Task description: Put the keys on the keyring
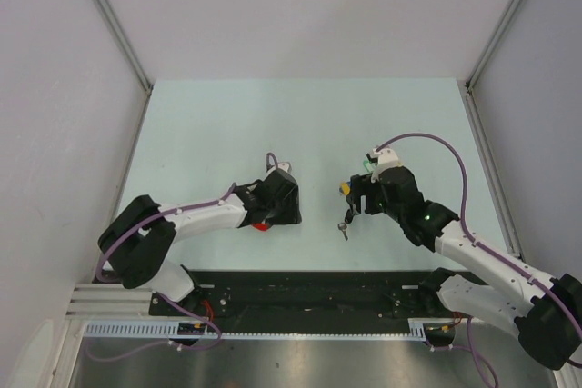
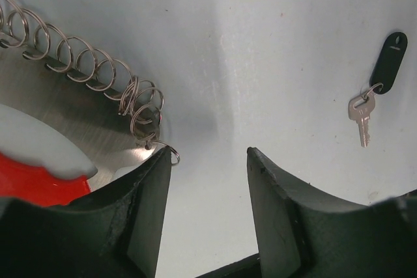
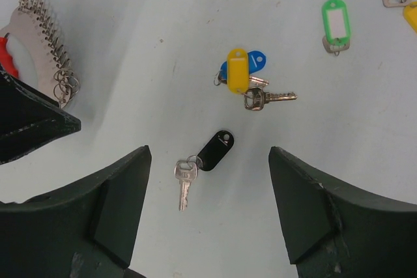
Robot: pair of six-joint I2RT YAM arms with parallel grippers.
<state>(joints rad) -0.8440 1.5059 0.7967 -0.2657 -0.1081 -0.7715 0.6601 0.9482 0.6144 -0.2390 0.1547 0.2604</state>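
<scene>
Keys (image 3: 242,83) with glossy oval tags lay on the table (image 3: 130,30); coiled wire keyring (image 2: 98,69) sat left; left hand (image 2: 210,153) and right hand (image 3: 210,154) gaped, empty.

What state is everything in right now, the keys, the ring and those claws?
Left gripper: open, empty.
Right gripper: open, empty.
Grey metal keyring with red tag: lying flat, ungripped.
Black-tagged silver key: lying flat, untouched, below right gripper.
Blue-and-yellow-tagged keys: lying together, loose.
Green-tagged key: lying alone.

No lettering or number can be read on the keys (image 3: 215,151) or keyring (image 3: 44,21).
</scene>
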